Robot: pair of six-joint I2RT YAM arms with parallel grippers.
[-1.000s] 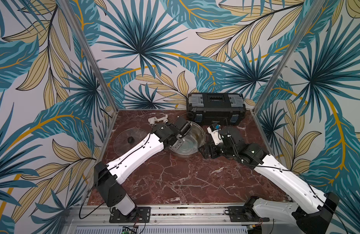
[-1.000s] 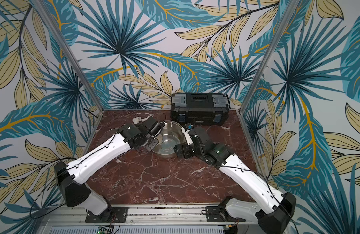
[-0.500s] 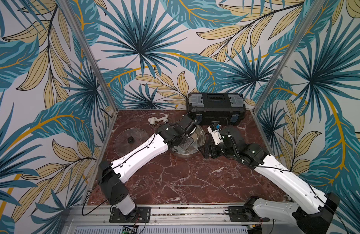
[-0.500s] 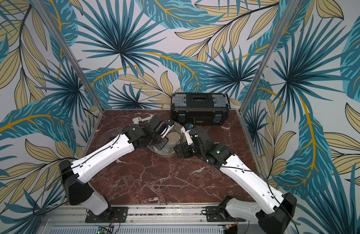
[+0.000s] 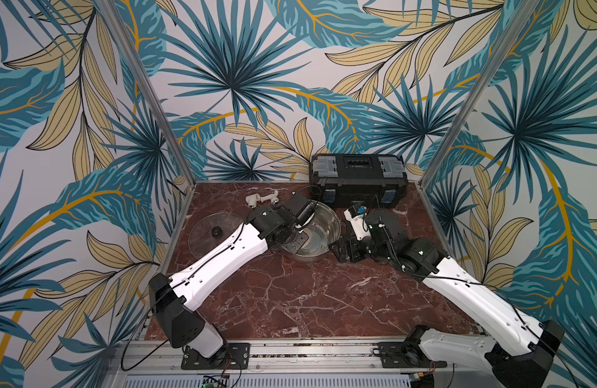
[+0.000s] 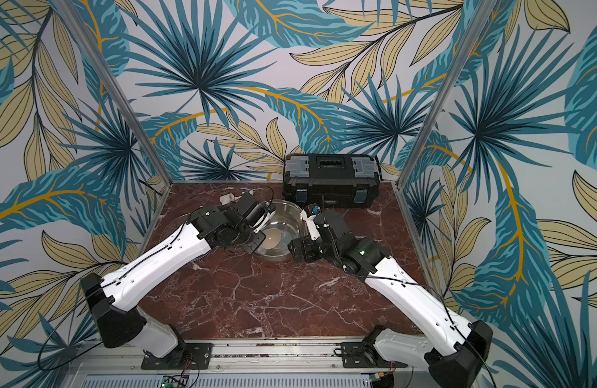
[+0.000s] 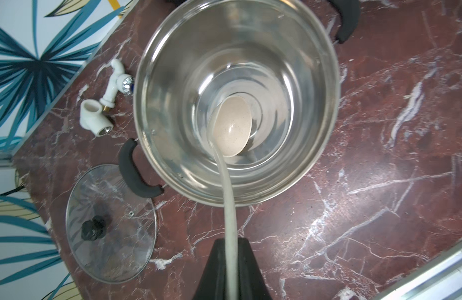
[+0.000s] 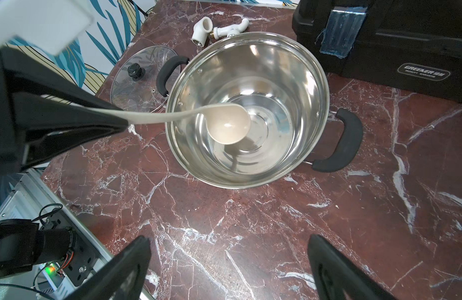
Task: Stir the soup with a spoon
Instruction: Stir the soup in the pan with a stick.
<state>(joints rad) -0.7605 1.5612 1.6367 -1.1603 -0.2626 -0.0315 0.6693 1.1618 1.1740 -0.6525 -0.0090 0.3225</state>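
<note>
L claw [image 7: 231,242]: clenched on the spoon [image 7: 231,127] hdl, near its far end. Hdl runs out betw. my two fingers [image 7: 211,272], crosses the near rim of the pot [image 7: 331,104], then dips inside. Hdl vs rim contact: can't tell.

Spoon bowl: inside pot, below rim level, open side up, abt mid-floor. There is a gap to the pot wall on every side. Its shadow falls on the pot floor in R wrist view; touching the floor or not, can't tell.

R claw [image 8: 228,239]: released, jaws spread wide, only bare marble betw. them. It hangs high just beside the pot's R-front wall, apart from the spoon.

Edges, L side:
- L grip [image 7: 136,174] of pot is right at the edge of the glass lid [image 7: 110,228]. Touching or not is unclear.
- Lid lies flat, knob up, close to the table's L border.
- Pipe fitting [image 7: 94,122] is just beside the pot rim at back-L, near the wall.

Edges, back: toolbox [image 8: 406,52] stands along the back wall, w/ a narrow marble strip betw. it and the pot rim.

Edges, R side: R grip [image 8: 339,145] juts out over bare marble.

Open room: table [image 5: 290,295] is bare marble from the pot fwd to the front rail [image 5: 290,349], crossed only by my two forearms. The R flank is bare up to the wall post.
</note>
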